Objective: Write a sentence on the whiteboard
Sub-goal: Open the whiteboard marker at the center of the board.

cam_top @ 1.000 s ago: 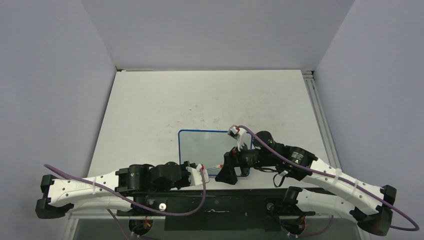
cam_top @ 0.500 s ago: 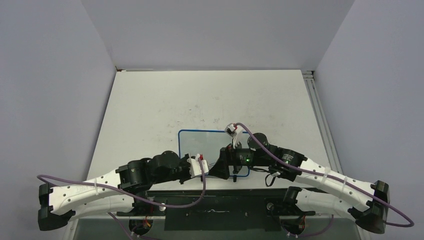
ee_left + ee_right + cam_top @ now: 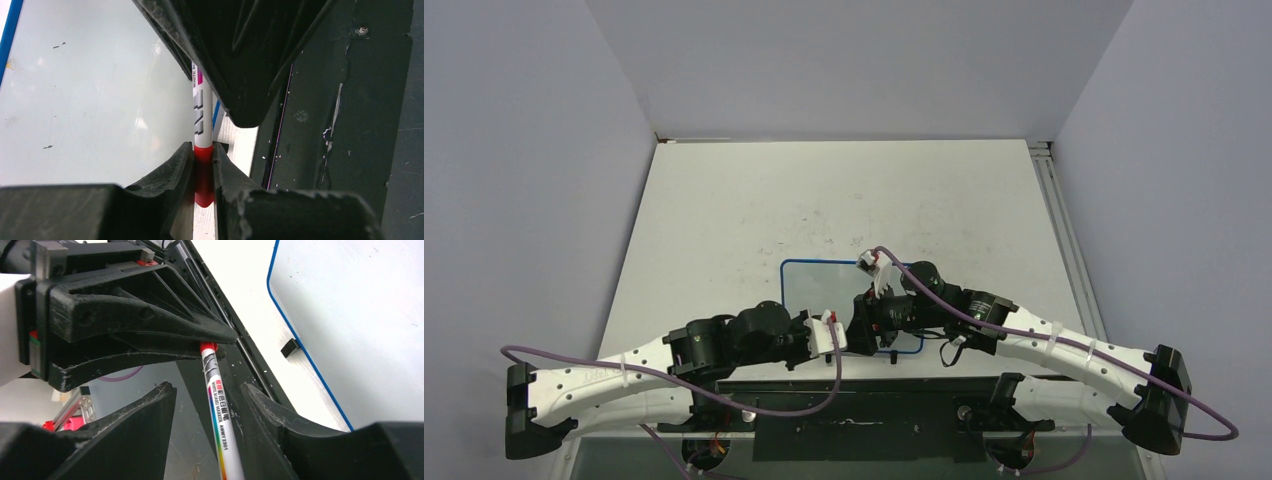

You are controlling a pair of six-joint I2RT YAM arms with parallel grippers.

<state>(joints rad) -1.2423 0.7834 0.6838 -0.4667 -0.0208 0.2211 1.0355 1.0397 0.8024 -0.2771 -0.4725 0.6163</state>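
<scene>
Close to the near edge of the table (image 3: pixel 724 200), the whiteboard (image 3: pixel 819 290) lies flat, its blue frame square to the table. Its near long edge, with a small black clip (image 3: pixel 290 347), lies just beside the dark base plate (image 3: pixel 874 400) that carries the arms. Both arms meet over the middle of the board's near part. The left gripper (image 3: pixel 202 150) is clamped tight on the red end of a marker (image 3: pixel 202 117). The marker's white barrel runs out between the fingers of the right gripper (image 3: pixel 207 387). Those fingers stand apart on either side of the barrel, with a gap showing on each side, so they hold nothing. Beyond the board's far edge the scuffed tabletop runs on well back to the grey wall. White strips of it flank the board left and right, and a metal rail (image 3: pixel 1049 200) lines the table's right edge.
</scene>
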